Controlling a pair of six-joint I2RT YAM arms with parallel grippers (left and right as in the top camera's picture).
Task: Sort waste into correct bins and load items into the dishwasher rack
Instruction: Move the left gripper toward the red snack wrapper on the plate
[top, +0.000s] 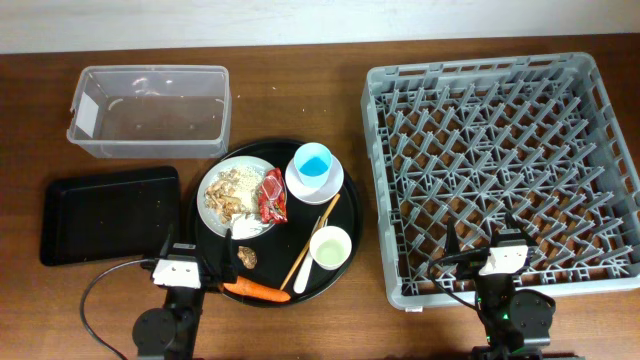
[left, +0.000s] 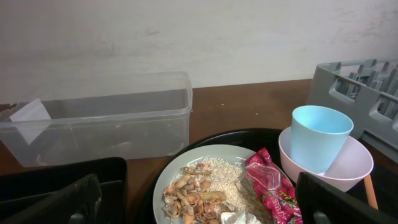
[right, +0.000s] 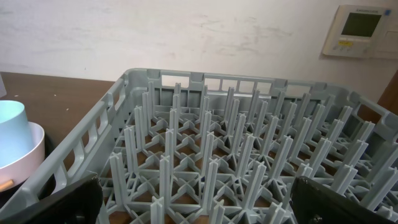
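Observation:
The white plate (top: 214, 185) on the round black tray holds rice and food chunks (top: 229, 192), the red-and-white wrapper (top: 273, 195) and white tissue (top: 248, 228). The brown lump (top: 247, 258) and carrot (top: 256, 291) lie at the tray's front. The light blue cup (top: 314, 165) stands in the pink bowl (top: 296, 180). Chopsticks (top: 320, 226), the white spoon (top: 300, 279) and the cream cup (top: 331, 247) lie to the right. My left gripper (top: 197, 258) (left: 200, 202) is open and empty before the plate (left: 180, 167). My right gripper (top: 492, 242) (right: 199, 205) is open and empty over the grey rack's (top: 500, 160) front edge.
The clear tub (top: 150, 110) stands at the back left, also in the left wrist view (left: 99, 124). The black rectangular tray (top: 110, 213) lies in front of it. The round black tray (top: 340, 205) sits between these bins and the rack (right: 205, 143).

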